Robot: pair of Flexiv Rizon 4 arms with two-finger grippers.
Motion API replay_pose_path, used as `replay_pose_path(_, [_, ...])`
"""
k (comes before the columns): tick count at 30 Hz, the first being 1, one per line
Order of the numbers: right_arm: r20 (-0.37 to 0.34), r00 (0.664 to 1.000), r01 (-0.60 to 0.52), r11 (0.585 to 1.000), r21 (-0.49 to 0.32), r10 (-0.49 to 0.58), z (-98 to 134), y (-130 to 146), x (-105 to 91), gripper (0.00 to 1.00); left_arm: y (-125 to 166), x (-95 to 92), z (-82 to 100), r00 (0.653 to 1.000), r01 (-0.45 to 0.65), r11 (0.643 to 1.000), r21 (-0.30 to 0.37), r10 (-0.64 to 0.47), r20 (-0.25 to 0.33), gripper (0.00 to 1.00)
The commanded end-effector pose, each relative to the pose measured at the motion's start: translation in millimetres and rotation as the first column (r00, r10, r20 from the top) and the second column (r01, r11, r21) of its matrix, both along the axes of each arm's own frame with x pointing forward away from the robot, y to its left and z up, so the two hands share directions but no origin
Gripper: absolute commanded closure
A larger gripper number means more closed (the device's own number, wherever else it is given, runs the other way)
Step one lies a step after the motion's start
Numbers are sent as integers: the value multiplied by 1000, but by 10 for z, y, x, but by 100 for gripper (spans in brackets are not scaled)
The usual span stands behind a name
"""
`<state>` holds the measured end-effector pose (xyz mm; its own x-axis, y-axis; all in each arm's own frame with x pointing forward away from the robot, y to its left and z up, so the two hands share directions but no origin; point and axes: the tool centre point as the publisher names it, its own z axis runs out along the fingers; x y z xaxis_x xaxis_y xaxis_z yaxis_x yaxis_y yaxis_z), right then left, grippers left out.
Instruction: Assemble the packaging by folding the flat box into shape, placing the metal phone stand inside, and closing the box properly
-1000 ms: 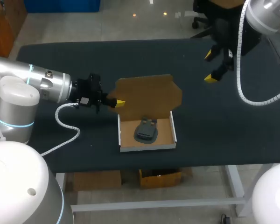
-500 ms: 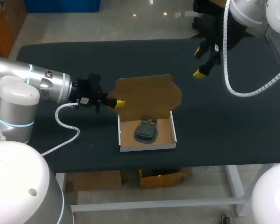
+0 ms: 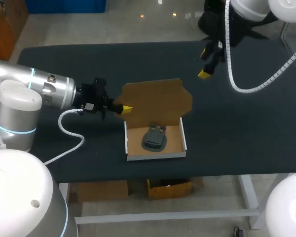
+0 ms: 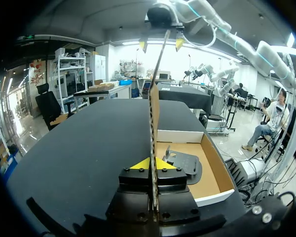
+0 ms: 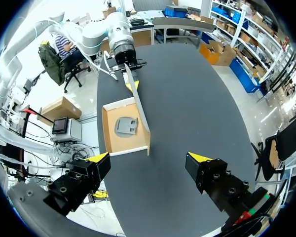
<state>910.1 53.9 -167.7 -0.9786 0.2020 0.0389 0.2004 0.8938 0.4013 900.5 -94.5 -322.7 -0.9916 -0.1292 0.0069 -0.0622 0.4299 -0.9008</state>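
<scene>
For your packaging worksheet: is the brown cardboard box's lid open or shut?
Open: lid stands upright; grey metal phone stand lies uncovered inside.

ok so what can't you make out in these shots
Left wrist view: the lid is edge-on, so its faces and flaps don't show; it and the left jaws cover part of the phone stand.
Head view: the upright lid hides the table behind it, and one tip of the left jaws.
Right wrist view: the phone stand is too small for its fine details to be read.
</scene>
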Motion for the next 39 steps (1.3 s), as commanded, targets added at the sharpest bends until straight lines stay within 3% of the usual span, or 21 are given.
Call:
replay_pose_path(1, [-6, 1000, -4, 1000, 0, 4, 16, -9, 6, 0, -8, -3, -17, 1000, -1, 1000, -3, 1, 2, 100])
replay_pose_path(8, [-18, 999, -32, 999, -19, 32, 59, 68, 141, 0, -8, -3, -17, 1000, -1, 1000, -3, 1, 2, 100])
replay_pose_path(29, [12, 996, -86, 989, -121, 88, 208, 688, 541, 0, -8, -3, -17, 1000, -1, 1000, -3, 1, 2, 100])
replay_pose_path(31, [12, 995, -92, 988, -127, 94, 213, 746, 574, 9, -8, -3, -17, 1000, -1, 1000, -3, 1, 2, 100])
replay_pose_path(35, [15, 994, -103, 983, -153, 106, 211, 897, 636, 13, -8, -3, -17, 1000, -1, 1000, -3, 1, 2, 100])
replay_pose_path(37, [13, 993, -113, 981, -159, 116, 198, 960, 658, 29, -8, -3, -17, 1000, -1, 1000, -3, 1, 2, 100])
replay_pose_path(39, [9, 992, -126, 976, -177, 130, 170, 1016, 668, 27, -8, -3, -17, 1000, -1, 1000, -3, 1, 2, 100])
